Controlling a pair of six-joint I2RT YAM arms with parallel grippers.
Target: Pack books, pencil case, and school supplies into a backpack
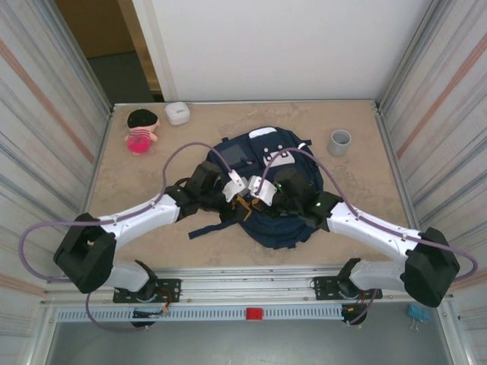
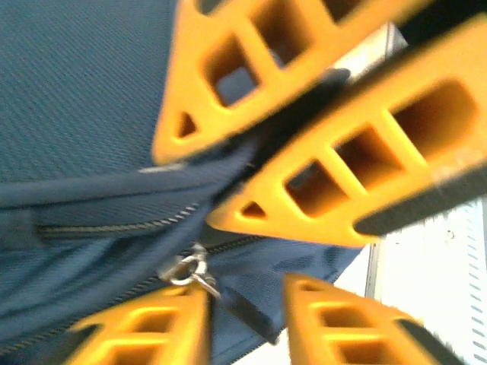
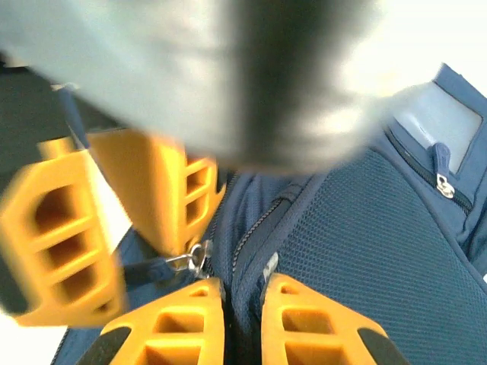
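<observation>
Your backpack [image 1: 278, 228] is lying in the middle of the tabletop [image 1: 365, 182], and both your arms are reaching in over it from either side. Your right claw [image 3: 243, 293] is sitting almost closed, its two orange fingers pinching a fold of navy fabric beside a zipper line. Your left claw [image 2: 243, 293] is standing open just opposite, close to the right one. A metal zipper pull [image 2: 190, 270] is hanging by one of its fingertips, with the dark tab lying in the gap between them. Behind the backpack a grey cup [image 1: 339, 141] is standing to the right. A small white box [image 1: 177, 112] and a pink doll [image 1: 141, 131] are resting at the far left, well apart from it.
</observation>
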